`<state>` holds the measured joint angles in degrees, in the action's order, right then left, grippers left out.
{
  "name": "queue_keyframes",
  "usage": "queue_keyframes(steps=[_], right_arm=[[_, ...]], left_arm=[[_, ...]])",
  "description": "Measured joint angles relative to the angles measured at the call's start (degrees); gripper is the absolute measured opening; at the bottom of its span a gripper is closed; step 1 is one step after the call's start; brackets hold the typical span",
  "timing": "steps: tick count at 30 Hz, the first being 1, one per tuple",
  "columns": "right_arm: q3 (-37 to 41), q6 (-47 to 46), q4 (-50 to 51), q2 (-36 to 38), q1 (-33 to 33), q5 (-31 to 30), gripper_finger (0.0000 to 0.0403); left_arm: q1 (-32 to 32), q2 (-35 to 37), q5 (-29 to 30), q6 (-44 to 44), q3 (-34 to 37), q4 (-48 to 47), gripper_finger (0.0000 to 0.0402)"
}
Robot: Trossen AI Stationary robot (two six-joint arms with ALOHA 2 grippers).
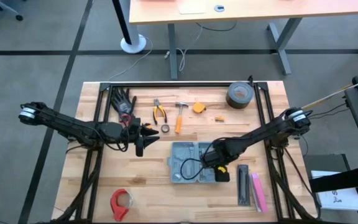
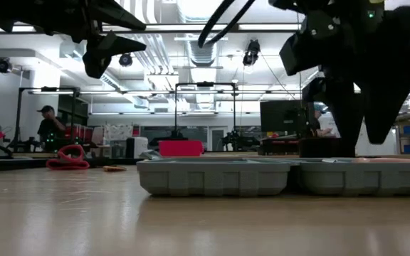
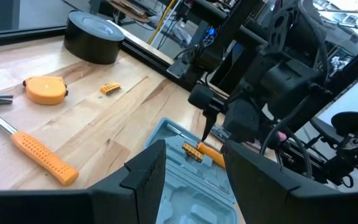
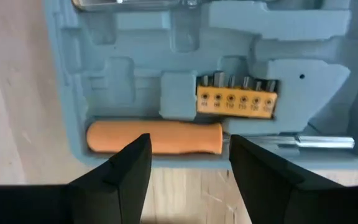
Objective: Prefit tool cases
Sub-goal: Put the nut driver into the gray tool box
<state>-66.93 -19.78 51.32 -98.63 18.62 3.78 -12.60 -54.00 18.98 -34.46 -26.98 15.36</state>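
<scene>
Wooden table (image 1: 129, 174), tool case (image 1: 188, 160) flat, long axis left-right

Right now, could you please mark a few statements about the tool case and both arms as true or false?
1. An orange-handled screwdriver lies in the tool case. True.
2. The right gripper grips the screwdriver. False: its fingers stand open above it.
3. A yellow bit holder sits in the tray. True.
4. The hammer is in the case. False: it lies on the table.
5. The left gripper is inside the case. False: it is beside it.
</scene>
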Motion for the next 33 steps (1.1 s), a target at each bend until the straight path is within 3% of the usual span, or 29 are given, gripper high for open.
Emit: queue_keyframes(steps=[10, 33], right_arm=[[-4.5, -0.8, 6.2, 1.3, 0.0, -5.4, 0.0205], [-5.0, -3.2, 8.5, 1.4, 0.0, -3.8, 0.0193]], left_arm=[[0.0, 0.0, 0.0, 0.1, 0.0, 0.0, 0.0168], [0.0, 0.0, 0.0, 0.3, 0.0, 0.0, 0.0168]])
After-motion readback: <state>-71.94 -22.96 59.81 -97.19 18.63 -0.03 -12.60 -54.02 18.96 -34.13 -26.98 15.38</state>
